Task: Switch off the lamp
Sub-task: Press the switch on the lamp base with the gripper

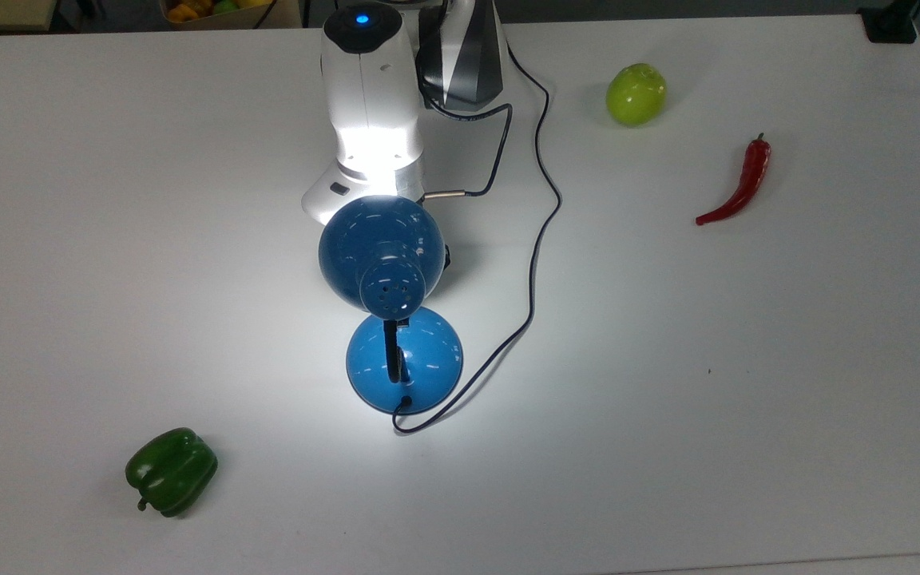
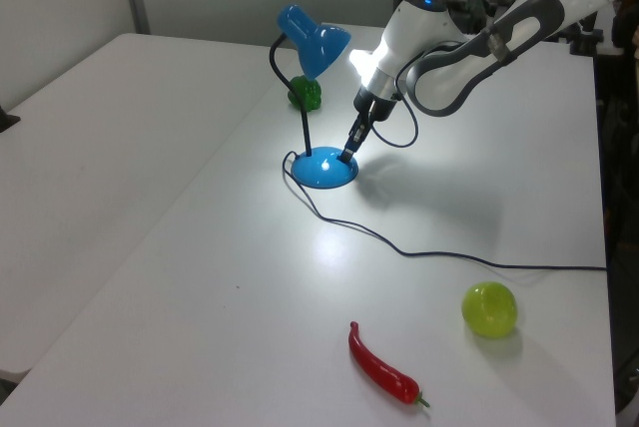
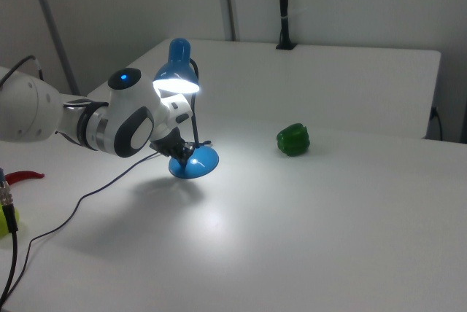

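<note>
Where the shade covers it in the top view, the gripper (image 2: 348, 154) tip meets the lamp (image 2: 322, 167) base, whether spread or pressed together I cannot tell | lamp lit, mid-table | white table (image 1: 747, 359); green pepper (image 1: 171, 471) at the top view's near left.

Blue dome-base desk lamp (image 1: 404, 359) sits mid-table (image 1: 747, 399) – in the top view, green bell pepper (image 1: 171, 470) off to its lower left, round green apple (image 1: 636, 94) and long red chili pepper (image 1: 739, 185) upper right, gripper (image 2: 346, 156) touching the base.
</note>
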Motion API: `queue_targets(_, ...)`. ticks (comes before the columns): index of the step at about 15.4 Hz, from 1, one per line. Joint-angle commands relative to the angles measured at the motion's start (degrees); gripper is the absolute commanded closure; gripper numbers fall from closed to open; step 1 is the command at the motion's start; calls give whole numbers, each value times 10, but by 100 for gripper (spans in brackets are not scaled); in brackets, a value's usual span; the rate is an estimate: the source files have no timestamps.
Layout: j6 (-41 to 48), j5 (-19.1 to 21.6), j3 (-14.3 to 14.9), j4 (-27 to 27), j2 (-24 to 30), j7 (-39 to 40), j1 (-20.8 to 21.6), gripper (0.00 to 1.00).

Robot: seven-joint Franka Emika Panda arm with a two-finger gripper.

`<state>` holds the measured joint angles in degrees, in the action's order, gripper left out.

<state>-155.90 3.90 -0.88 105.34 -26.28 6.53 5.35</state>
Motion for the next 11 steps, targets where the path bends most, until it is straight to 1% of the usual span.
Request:
queue_targets(1, 13, -11, 8, 20, 3, -1, 4, 100)
queue_targets(5, 22, -16, 8, 28, 10, -1, 4, 100)
queue_targets(11, 160, -16, 8, 28, 60, 29, 1, 100)
